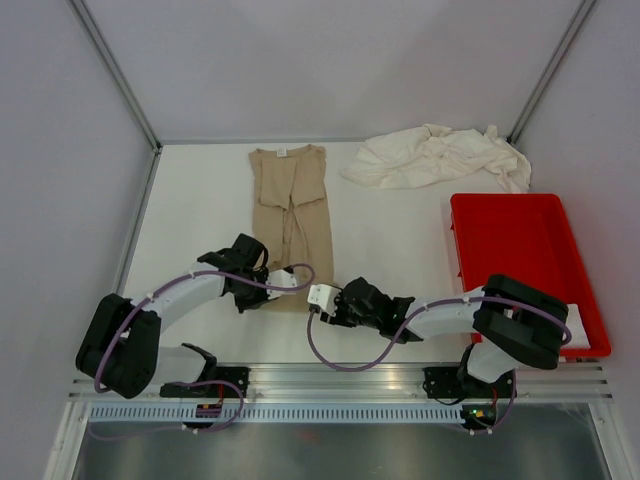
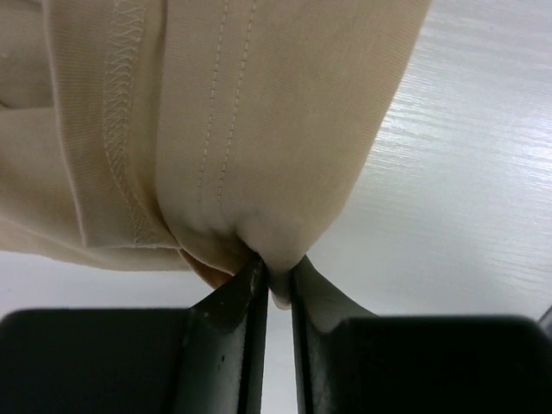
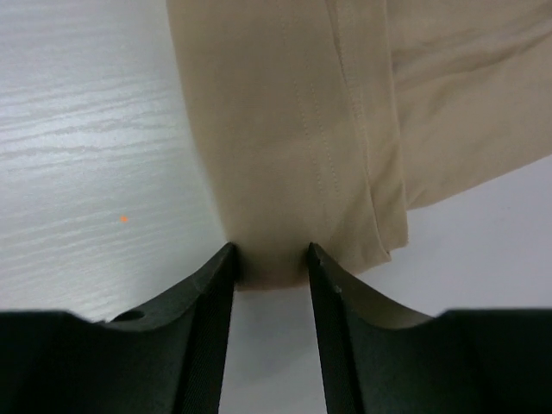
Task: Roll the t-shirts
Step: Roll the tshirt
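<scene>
The tan t-shirt [image 1: 290, 200] lies folded into a long narrow strip down the middle of the table, its neck label at the far end. My left gripper [image 1: 272, 288] is shut on the near hem at its left corner; in the left wrist view the jaws [image 2: 278, 278] pinch a bunched fold of tan cloth [image 2: 259, 112]. My right gripper [image 1: 318, 300] is closing on the hem's right corner; in the right wrist view [image 3: 272, 267] the tan cloth [image 3: 285, 112] lies loose between its still-open fingers. The cream-white t-shirts [image 1: 440, 155] lie crumpled at the back right.
A red plastic tray [image 1: 455, 250] stands at the right edge with a small white item at its near right corner. Metal frame posts rise at the back corners. The white table [image 1: 200, 200] shows to the left of the tan strip.
</scene>
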